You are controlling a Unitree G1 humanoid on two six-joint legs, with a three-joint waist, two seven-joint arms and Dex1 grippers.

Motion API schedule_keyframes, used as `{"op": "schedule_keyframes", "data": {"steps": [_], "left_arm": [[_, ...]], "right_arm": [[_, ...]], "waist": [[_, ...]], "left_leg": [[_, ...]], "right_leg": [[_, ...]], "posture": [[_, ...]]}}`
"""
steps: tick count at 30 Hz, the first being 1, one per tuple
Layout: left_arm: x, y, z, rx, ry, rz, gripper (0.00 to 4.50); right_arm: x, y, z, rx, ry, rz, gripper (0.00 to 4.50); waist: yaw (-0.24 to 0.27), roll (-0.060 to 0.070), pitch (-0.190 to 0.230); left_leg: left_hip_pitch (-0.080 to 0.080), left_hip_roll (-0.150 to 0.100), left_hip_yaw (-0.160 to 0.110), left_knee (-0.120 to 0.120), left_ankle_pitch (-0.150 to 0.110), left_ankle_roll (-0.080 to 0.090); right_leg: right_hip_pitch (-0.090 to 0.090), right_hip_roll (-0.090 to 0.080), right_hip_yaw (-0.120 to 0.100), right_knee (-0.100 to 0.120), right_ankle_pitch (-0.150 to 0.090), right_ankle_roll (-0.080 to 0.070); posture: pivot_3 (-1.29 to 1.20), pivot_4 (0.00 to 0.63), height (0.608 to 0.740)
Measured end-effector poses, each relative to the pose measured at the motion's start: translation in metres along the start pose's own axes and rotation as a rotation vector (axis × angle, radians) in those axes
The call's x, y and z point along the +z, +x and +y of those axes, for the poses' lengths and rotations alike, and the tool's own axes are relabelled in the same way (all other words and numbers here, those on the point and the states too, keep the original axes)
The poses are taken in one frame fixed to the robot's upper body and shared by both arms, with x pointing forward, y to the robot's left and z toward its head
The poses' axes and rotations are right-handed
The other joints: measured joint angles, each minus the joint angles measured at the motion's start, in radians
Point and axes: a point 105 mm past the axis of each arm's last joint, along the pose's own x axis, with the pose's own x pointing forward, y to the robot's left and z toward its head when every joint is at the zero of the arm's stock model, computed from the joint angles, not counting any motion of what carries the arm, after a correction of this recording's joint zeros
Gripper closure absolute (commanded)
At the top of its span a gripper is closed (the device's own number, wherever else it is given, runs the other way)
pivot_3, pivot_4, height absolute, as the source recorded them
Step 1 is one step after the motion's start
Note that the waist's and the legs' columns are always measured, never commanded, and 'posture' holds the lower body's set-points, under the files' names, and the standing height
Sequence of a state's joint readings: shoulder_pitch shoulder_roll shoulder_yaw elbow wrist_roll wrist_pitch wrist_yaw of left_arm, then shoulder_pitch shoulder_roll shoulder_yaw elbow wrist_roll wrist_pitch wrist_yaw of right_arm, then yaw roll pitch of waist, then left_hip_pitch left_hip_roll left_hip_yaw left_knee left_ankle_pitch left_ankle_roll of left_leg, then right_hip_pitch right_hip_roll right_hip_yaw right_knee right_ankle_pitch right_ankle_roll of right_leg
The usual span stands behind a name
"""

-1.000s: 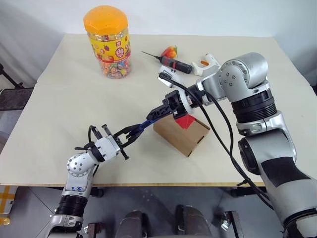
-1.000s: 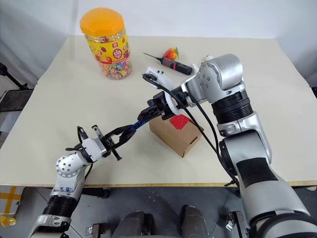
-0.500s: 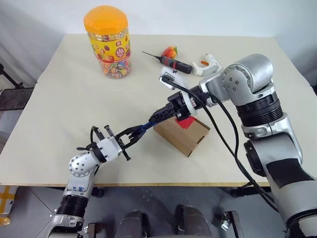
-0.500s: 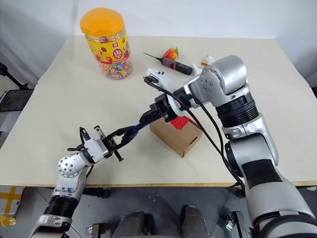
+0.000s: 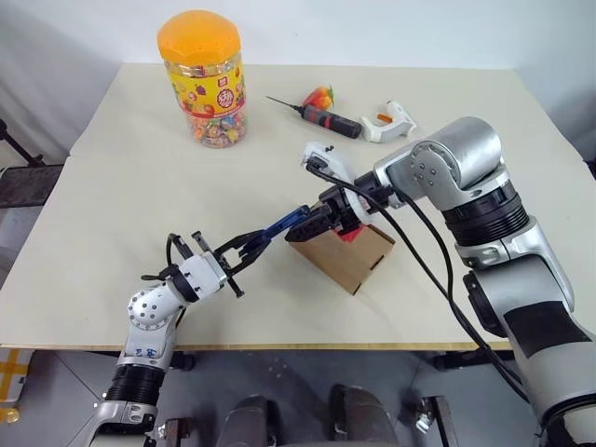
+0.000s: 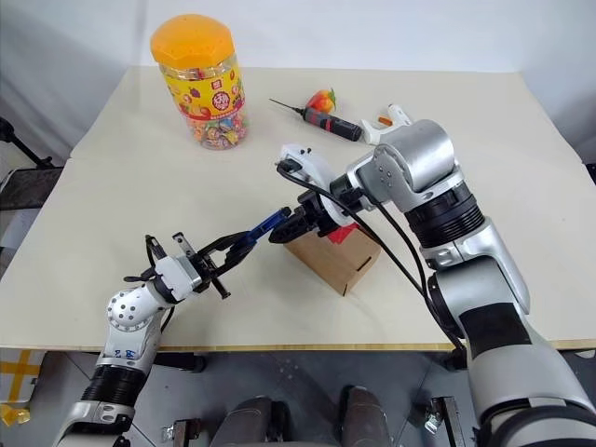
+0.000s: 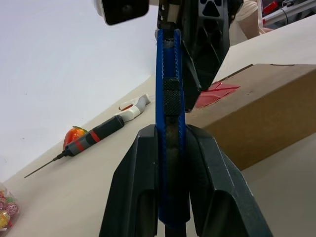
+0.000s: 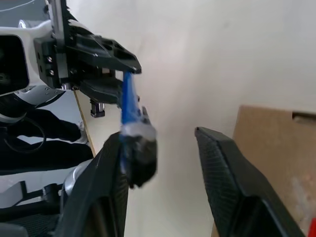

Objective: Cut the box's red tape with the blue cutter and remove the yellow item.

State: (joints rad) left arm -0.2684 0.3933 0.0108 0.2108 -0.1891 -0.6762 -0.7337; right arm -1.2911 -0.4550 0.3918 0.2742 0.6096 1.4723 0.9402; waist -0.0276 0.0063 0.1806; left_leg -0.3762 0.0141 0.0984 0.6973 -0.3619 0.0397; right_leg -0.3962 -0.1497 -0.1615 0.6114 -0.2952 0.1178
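Observation:
The blue cutter (image 5: 282, 224) slants up over the table, and my left gripper (image 5: 244, 250) is shut on its lower end; the left wrist view shows the cutter (image 7: 170, 113) pinched between both fingers. My right gripper (image 8: 158, 140) stands open around the cutter's far end (image 8: 129, 106), which lies against one finger (image 8: 111, 163). Just below that hand the brown box (image 5: 349, 258) rests on the table, its red tape (image 7: 217, 91) showing on top. The yellow item is hidden.
At the back left stands a candy jar (image 5: 202, 74) with an orange lid. A black-and-red needle tool (image 5: 321, 115), a small orange fruit (image 5: 319, 96) and a white glue gun (image 5: 386, 121) lie at the back middle. The table's front edge (image 5: 279, 346) runs close below my left hand.
My right gripper's fingers have parted from the cutter's far end, and that hand has sunk slightly toward the box. The left gripper keeps hold of the cutter in place.

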Motion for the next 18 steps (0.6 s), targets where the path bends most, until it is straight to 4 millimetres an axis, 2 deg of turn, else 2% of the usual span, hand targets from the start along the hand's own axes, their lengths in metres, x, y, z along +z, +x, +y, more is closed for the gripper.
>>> {"op": "schedule_keyframes", "data": {"steps": [6, 13, 18], "left_arm": [[0.000, 0.000, 0.001, 0.004, -0.001, -0.003, 4.05], [0.001, 0.001, -0.001, -0.005, -0.006, -0.007, 4.05], [0.001, 0.001, -0.002, -0.007, -0.007, -0.008, 4.05]], "right_arm": [[0.002, 0.003, -0.003, 0.007, 0.033, -0.005, 2.35], [0.019, -0.006, 0.008, 0.049, 0.003, -0.077, 2.35], [0.021, -0.011, 0.015, 0.094, -0.021, -0.095, 2.35]], "waist": [[0.000, 0.000, 0.000], [0.001, 0.000, 0.000], [0.000, 0.000, 0.000]], "left_leg": [[0.000, 0.000, 0.000, 0.000, 0.000, 0.000], [0.000, 0.000, 0.000, 0.000, 0.000, 0.000], [0.000, 0.000, 0.000, 0.000, 0.000, 0.000]], "right_leg": [[0.000, 0.000, 0.000, 0.000, 0.000, 0.000], [0.000, 0.000, 0.000, 0.000, 0.000, 0.000], [0.000, 0.000, 0.000, 0.000, 0.000, 0.000]], "posture": [[0.00, 0.150, 0.740], [0.00, 0.150, 0.740], [0.00, 0.150, 0.740]]}}
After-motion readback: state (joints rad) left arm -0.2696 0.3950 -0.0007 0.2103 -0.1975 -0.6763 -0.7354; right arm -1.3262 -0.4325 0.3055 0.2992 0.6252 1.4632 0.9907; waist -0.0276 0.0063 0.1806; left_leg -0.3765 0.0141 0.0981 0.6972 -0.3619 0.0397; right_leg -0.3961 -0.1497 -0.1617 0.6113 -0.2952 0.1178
